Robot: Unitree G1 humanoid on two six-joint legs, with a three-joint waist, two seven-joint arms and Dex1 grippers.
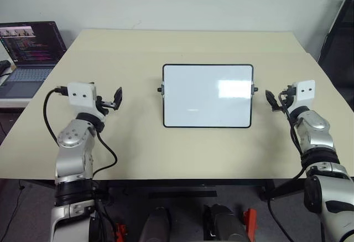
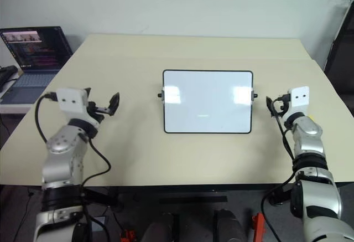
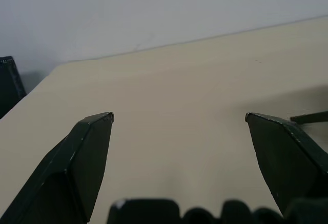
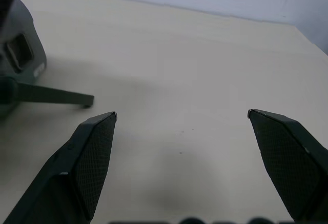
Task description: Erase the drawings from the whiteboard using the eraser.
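The main worry from here is a wasted or clumsy stroke. Neither claw has the eraser, so if an arm swings inward now, bare black fingers would meet the glossy face. That could scuff it, or push the board across the table point(image 1: 166, 159), since nothing pins it down. The whiteboard point(image 1: 207, 95) stands propped up between the two claws, inward of each and well apart from both. Its face reads as plain white apart from bright glare patches (easy to mistake for marks at a glance). I judge the wiping itself may be finished, or close to it. A second risk is the small black knobs point(image 1: 160, 90) on the board's short sides. They stick out toward each claw, and a fingertip coming in low could catch one and spin the board round.

The left gripper point(image 1: 115, 99) hangs just above the tabletop, pointing forward. Its two fingers point(image 3: 87, 152) are spread wide, with only bare table between them. It holds nothing and touches nothing. The right gripper point(image 1: 272, 101) mirrors it on the far side of the board, a little nearer the board's edge. Its fingers point(image 4: 87, 157) are also splayed as wide as they seem to go, empty, with clear tabletop between them. A laptop point(image 1: 27, 48) sits outward of the left claw, off the table's corner and close beside the left arm.
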